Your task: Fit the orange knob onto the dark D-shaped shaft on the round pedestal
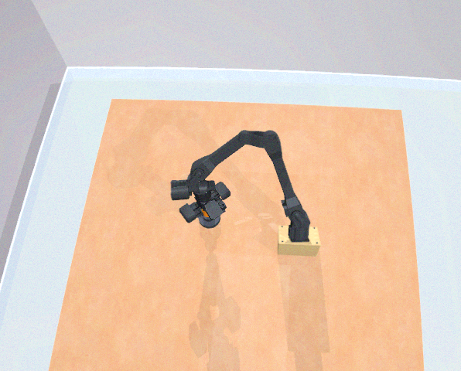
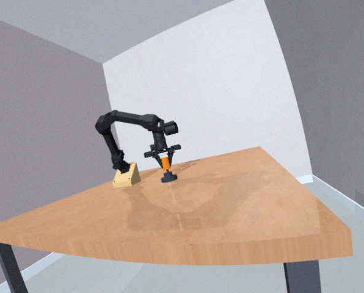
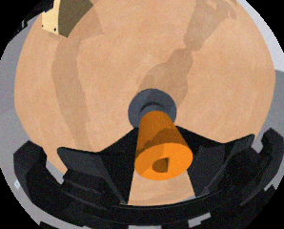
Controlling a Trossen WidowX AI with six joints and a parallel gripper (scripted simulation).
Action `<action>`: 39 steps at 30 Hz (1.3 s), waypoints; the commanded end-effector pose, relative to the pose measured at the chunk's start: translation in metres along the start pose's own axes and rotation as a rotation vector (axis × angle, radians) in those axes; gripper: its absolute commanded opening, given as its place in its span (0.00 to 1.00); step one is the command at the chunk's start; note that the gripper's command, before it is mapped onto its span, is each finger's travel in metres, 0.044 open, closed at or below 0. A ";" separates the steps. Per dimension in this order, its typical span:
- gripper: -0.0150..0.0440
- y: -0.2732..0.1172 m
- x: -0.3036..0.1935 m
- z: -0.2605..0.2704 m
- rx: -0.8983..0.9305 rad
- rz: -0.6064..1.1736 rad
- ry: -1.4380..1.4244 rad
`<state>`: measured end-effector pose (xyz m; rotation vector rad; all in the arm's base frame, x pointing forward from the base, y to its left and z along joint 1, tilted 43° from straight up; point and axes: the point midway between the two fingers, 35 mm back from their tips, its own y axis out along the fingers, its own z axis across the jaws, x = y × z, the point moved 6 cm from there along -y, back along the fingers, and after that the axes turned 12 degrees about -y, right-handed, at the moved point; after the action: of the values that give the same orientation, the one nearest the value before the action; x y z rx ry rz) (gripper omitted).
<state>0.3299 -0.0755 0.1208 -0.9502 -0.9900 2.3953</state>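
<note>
The orange knob [image 1: 205, 212] [image 2: 165, 163] [image 3: 163, 162] is held upright between the fingers of my gripper [image 2: 165, 164] [image 3: 156, 130], which is shut on it. The dark round pedestal [image 1: 210, 222] [image 2: 168, 178] [image 3: 134, 113] stands on the table directly below the knob. In the exterior view a short piece of the dark shaft [image 2: 167, 171] shows between the knob's lower end and the pedestal, so the knob is above the pedestal and not down on it. Whether the shaft's tip is inside the hole is hidden. The knob's top opening, with a straight side, shows in the wrist view.
The arm's pale yellow base block [image 1: 298, 249] [image 2: 124, 181] [image 3: 50, 19] stands on the wooden table [image 1: 151, 299] [image 2: 81, 217] beside the pedestal. The arm arches above the table from that block to the knob. Shadows of the arm lie across the table.
</note>
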 end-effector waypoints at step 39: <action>0.25 0.000 0.001 0.000 0.001 0.001 -0.213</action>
<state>0.3292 -0.0748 0.1212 -0.7104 -1.0616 2.5331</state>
